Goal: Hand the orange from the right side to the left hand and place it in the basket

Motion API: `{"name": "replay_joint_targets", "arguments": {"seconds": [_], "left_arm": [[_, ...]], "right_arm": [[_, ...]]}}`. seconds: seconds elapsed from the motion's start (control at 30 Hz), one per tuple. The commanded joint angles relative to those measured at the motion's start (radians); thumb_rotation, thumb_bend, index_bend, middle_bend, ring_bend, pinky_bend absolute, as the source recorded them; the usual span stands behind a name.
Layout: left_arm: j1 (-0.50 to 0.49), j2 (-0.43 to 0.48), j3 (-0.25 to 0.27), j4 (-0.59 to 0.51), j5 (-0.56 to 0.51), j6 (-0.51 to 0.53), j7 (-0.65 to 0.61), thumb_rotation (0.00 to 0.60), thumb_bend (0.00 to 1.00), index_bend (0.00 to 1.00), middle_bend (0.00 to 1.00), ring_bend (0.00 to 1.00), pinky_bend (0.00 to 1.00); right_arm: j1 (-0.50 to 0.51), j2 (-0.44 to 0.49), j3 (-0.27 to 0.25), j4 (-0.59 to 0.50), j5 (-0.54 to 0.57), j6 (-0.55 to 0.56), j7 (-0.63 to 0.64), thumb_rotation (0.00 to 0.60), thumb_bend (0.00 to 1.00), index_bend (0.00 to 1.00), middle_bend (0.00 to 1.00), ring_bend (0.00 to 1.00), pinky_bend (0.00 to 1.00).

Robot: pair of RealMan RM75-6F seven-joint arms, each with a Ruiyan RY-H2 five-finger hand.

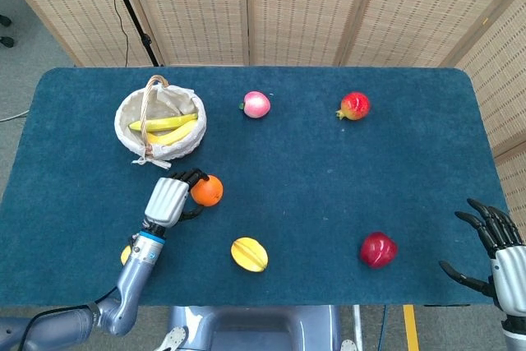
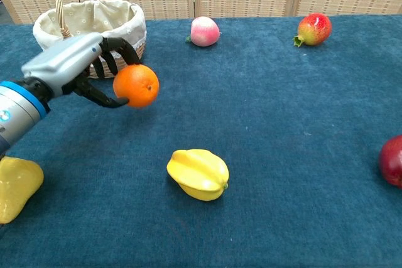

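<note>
Head view: high, looking steeply down, whole desk [image 1: 329,170] visible. Chest view: low, close, facing forward across desk. Shared: basket [image 1: 160,125] [image 2: 94,26], nearby fruit.
</note>
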State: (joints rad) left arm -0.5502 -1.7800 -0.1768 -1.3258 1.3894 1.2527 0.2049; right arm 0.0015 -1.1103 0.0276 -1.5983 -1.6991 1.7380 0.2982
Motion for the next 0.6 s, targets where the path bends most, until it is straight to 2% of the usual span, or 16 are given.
{"name": "replay_joint_targets", "arguments": {"seconds": [0.03,0.13,0.27,0.6], "left_arm": [[0.016,0.107,-0.021,-0.137,0.011,0.040,0.077,0.600,0.32,0.64,0.53,0.41,0.46],[0.019,0.177,-0.032,-0.209,0.026,0.060,0.136,0.600,0.32,0.64,0.54,0.41,0.46],[0.013,0.246,-0.051,-0.248,0.020,0.057,0.196,0.600,0.32,0.64,0.54,0.41,0.46],[-0.027,0.340,-0.079,-0.198,-0.031,-0.010,0.317,0.600,0.32,0.64,0.54,0.41,0.46]], "right_arm": [[0.001,-0.001,-0.001,-0.001,-0.001,-0.003,0.001,0.600,0.00,0.22,0.14,0.15,0.12],[0.002,-0.001,-0.002,-0.001,-0.004,-0.006,0.004,0.600,0.00,0.22,0.14,0.15,0.12],[0.002,-0.002,-0.004,-0.003,-0.009,-0.008,0.000,0.600,0.00,0.22,0.14,0.16,0.12],[-0.002,0.005,-0.009,-0.006,-0.022,0.002,0.022,0.600,0.00,0.23,0.14,0.16,0.12]]}}
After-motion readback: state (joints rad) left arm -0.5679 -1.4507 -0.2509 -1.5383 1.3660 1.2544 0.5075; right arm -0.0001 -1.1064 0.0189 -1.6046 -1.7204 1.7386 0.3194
